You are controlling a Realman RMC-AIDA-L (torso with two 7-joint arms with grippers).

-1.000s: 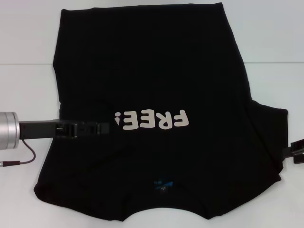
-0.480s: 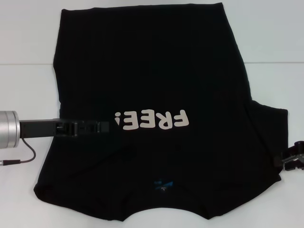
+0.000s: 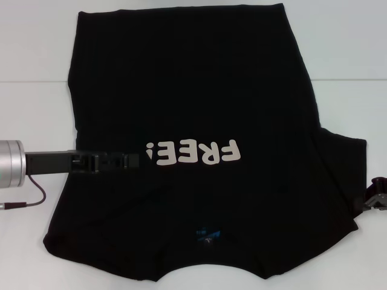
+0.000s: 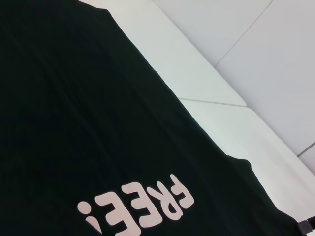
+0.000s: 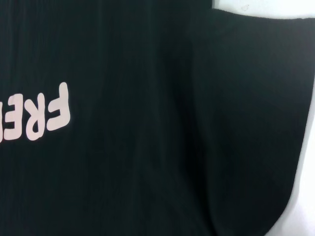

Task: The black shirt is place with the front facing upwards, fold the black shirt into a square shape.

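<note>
The black shirt [image 3: 193, 90] lies flat, front up, on the white table [image 3: 36, 48]. Its off-white "FREE!" letters [image 3: 193, 152] read upside down in the head view, and the blue neck label [image 3: 205, 234] is at the near edge. One sleeve [image 3: 341, 169] spreads out on the right; no sleeve shows on the left side. My left gripper [image 3: 136, 161] reaches in from the left, low over the shirt, its tip just beside the "!". My right gripper [image 3: 378, 199] shows only at the right frame edge, beside the sleeve's outer hem. Both wrist views show the shirt [image 4: 74, 123] [image 5: 147, 147] and its letters.
My left arm's silver wrist [image 3: 9, 164] and a dark red cable [image 3: 30, 202] lie over the table at the left. A seam [image 3: 33, 81] runs across the white tabletop. Bare table surrounds the shirt on the left, right and far sides.
My right gripper has come down a little at the sleeve's edge, and its jaws are closing. The left arm and the shirt have stayed put.
</note>
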